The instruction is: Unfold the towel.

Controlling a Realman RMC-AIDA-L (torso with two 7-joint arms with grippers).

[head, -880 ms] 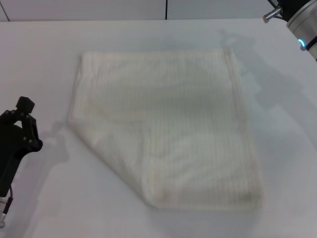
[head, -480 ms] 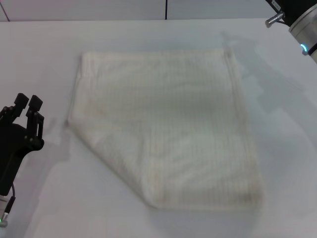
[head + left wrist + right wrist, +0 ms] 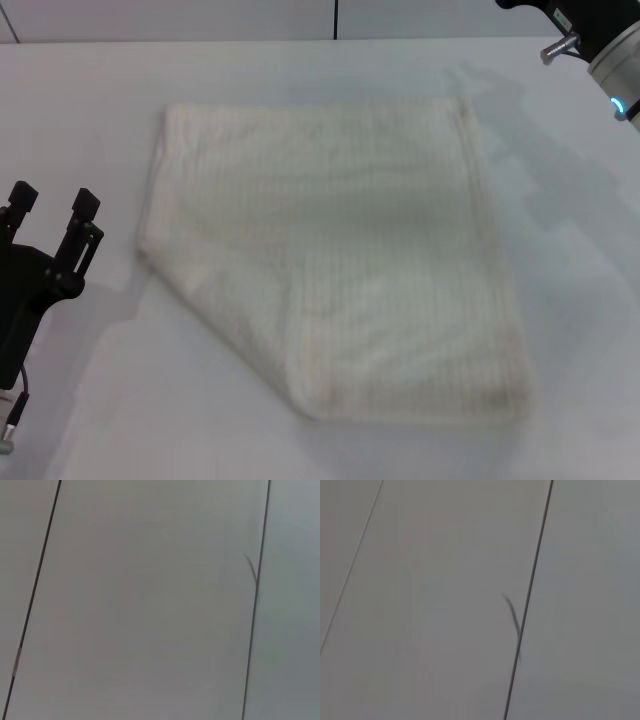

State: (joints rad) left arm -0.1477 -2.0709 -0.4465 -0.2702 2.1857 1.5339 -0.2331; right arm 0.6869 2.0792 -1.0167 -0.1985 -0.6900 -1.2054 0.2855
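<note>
The towel (image 3: 340, 250) is a large cream-white ribbed cloth lying flat on the white table (image 3: 90, 110) in the head view, with its near-left corner folded over along a diagonal edge. My left gripper (image 3: 52, 200) is open at the left edge of the view, a little left of the towel's left corner and apart from it. Only part of my right arm (image 3: 600, 35) shows at the far right corner; its fingers are out of view. Both wrist views show only grey panels with dark seams.
Bare table surface surrounds the towel on all sides. The table's far edge (image 3: 300, 40) meets a wall with a dark vertical seam (image 3: 335, 15).
My left gripper has opened its fingers. The right arm has shifted a little. The towel has not moved.
</note>
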